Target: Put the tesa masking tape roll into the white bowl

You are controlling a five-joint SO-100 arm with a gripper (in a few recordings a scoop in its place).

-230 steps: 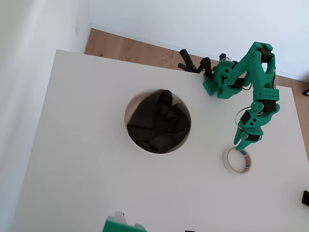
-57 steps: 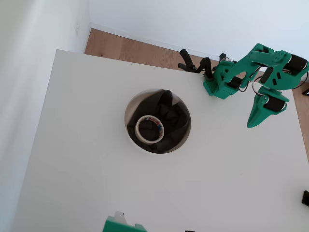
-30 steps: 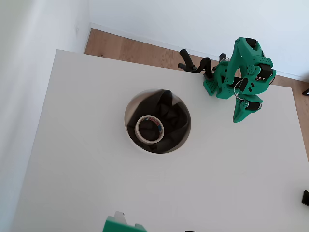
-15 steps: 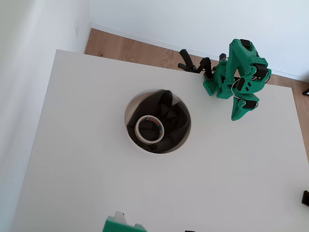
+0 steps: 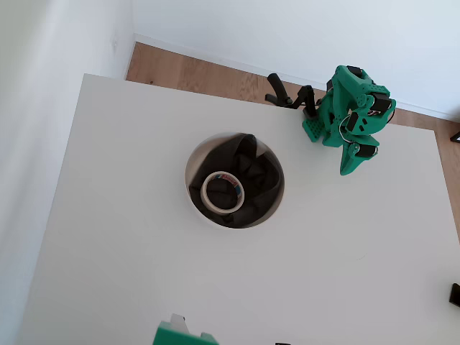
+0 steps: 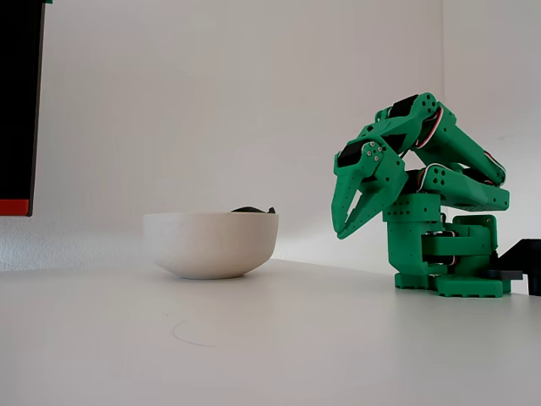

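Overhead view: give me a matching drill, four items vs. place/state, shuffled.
Items:
1. tape
2. bowl
3. gripper
4. cloth

States:
A. folded in beside the arm's base, holding nothing
B. lies flat on the dark lining
C. stands mid-table, white
D. dark, lines the bowl

Pairs: 1-B, 2-C, 3-A, 4-D
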